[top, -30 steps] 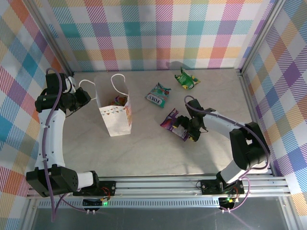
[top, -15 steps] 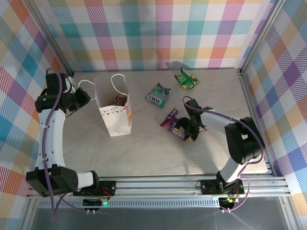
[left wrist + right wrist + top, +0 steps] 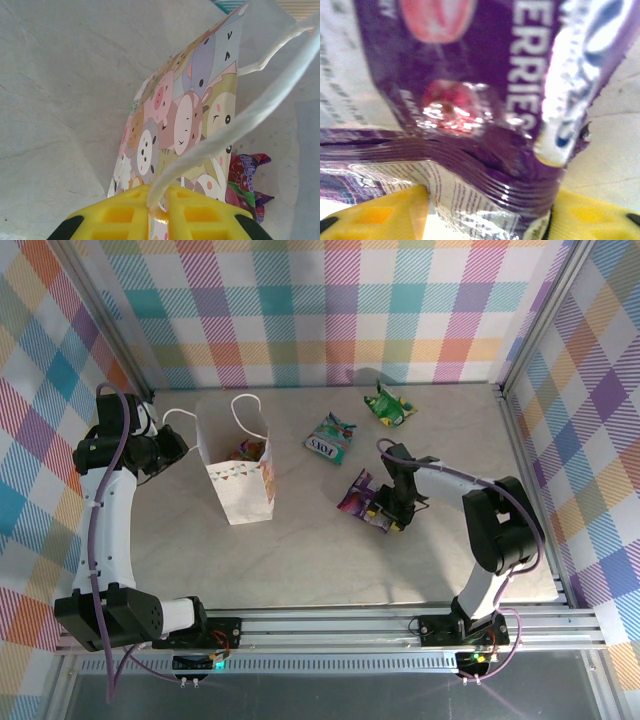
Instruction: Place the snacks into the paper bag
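Observation:
The white animal-print paper bag stands upright at the left of the table, with colourful snacks inside it. My left gripper is shut on the bag's white cord handle, holding it out to the left. A purple snack packet lies at mid-table. My right gripper has its yellow fingers pressed against both sides of the packet's crumpled end. A teal packet and a green packet lie farther back.
Plaid walls and metal frame posts close in the table at the back and both sides. Bare tabletop stretches between the bag and the arm bases.
My right gripper's jaws have narrowed onto the purple packet, and the wrist has shifted slightly down. The left arm and the bag have stayed still.

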Controlling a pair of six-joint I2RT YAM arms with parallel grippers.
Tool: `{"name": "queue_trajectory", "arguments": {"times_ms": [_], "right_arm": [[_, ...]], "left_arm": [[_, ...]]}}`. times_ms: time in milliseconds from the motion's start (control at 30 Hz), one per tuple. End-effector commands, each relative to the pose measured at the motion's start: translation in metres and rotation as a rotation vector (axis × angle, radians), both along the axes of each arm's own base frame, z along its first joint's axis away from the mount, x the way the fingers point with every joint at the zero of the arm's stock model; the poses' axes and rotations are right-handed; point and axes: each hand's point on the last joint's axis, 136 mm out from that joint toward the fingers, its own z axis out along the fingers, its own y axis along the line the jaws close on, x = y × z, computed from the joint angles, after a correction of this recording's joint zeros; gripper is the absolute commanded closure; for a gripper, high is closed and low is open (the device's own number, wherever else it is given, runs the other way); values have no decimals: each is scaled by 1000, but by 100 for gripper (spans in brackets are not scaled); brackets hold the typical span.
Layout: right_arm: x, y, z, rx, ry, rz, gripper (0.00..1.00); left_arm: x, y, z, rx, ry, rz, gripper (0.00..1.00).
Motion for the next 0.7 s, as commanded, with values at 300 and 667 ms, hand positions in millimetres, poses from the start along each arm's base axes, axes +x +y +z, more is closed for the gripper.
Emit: {"name": "queue_trajectory", "arguments": {"times_ms": [300,667], "right_arm": [[21,4,4,-17,-94,48,59],[22,-4,14,-58,-116,62,70]], "left_arm": [[-10,-4,7,7,4,2,85],[-9,-4,6,9,3,3,85]]}}
